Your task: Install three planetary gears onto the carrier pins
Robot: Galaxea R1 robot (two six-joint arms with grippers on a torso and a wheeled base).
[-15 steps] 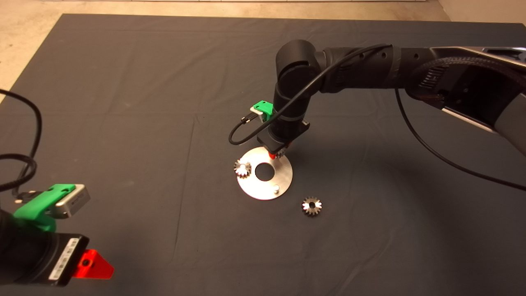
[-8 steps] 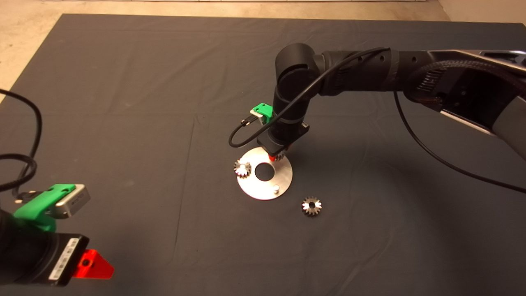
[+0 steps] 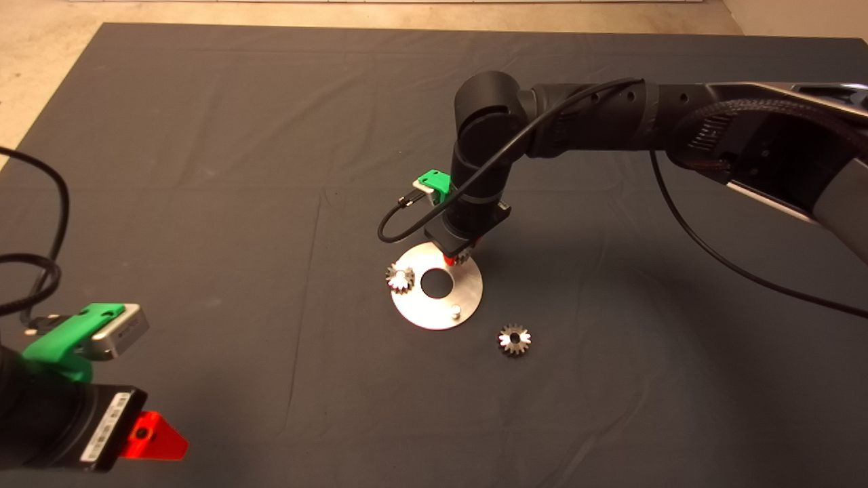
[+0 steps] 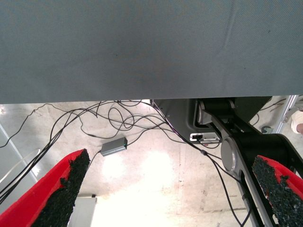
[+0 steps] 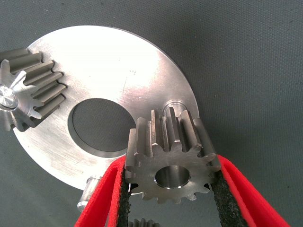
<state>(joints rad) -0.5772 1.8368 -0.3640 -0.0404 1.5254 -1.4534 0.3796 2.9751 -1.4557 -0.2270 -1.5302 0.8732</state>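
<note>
Right pincer (image 5: 170,198) pinching gear (image 5: 168,161) over disc (image 5: 109,80) — left pincer (image 4: 170,189) spread, parked.

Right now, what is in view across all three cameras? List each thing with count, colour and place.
planetary gears: three, silver; one seated on a pin, one held above the disc, one loose on the mat.
carrier disc: one, silver, mid-mat.
bare pins: two, silver; one by the held gear, one at the disc's near edge.
mat: one, dark.
cables and small grey box: on the floor.
right gripper: jaws clamping the gear.
left gripper: parked lower left, jaws apart.
</note>
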